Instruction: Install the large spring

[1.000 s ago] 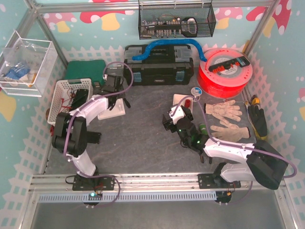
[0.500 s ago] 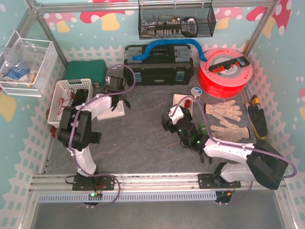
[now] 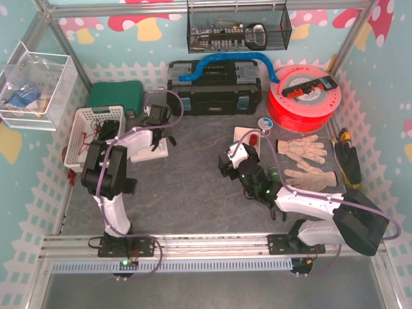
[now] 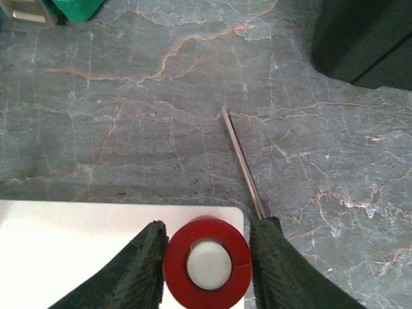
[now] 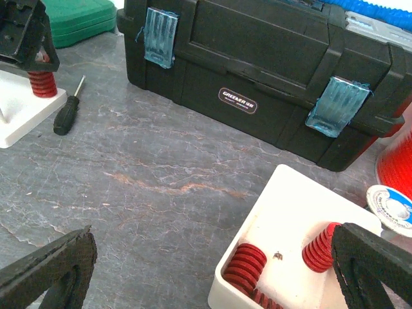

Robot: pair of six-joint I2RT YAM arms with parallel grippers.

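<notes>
The left gripper [image 4: 207, 225] grasps the spring [image 4: 174, 264], seated over a peg [image 4: 208, 265] at a corner of the base [image 4: 77, 251], screwdriver [image 4: 241, 161] just beside; the right gripper [image 5: 212, 251] hangs released.

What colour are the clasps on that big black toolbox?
The clasps on the toolbox are light blue; the right wrist view shows them best.

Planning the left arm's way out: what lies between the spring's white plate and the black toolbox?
A black-handled screwdriver, on the table beside the white plate carrying the spring; the rest up to the toolbox is bare. The right wrist view shows it.
</notes>
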